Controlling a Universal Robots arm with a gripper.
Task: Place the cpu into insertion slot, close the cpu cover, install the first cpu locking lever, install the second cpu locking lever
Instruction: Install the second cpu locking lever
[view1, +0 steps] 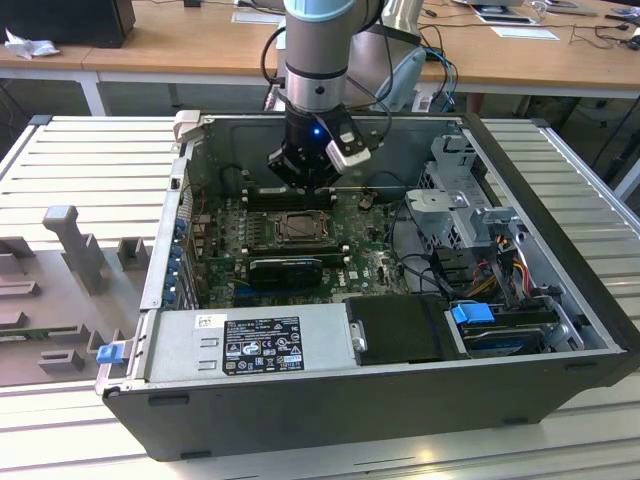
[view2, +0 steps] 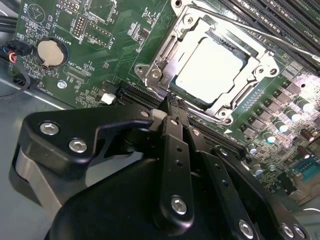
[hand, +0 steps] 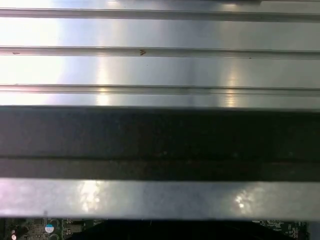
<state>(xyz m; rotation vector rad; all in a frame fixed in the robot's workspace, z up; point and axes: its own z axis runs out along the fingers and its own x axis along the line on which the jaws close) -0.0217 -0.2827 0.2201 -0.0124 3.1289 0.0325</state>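
In the second wrist view the cpu (view2: 207, 70), a pale square chip, lies flat in the insertion slot (view1: 298, 228) on the green motherboard. The cpu cover (view2: 161, 62), a silver frame with a large window, lies down around the chip. A thin metal locking lever (view2: 280, 44) runs along the socket's far side. My gripper (view2: 173, 102) is shut with nothing between its black fingers, and its tips hover at the socket's near edge. In the exterior view the gripper (view1: 303, 186) hangs just behind the socket, inside the open computer case.
Long black memory slots (view2: 280, 20) sit beyond the socket, and a round coin battery (view2: 52, 52) lies off to one side. A black card (view1: 285, 270), the power supply (view1: 250, 345) and drive bays (view1: 470, 215) crowd the case. The first wrist view shows the case wall (hand: 160, 140) and ribbed metal table (hand: 160, 70).
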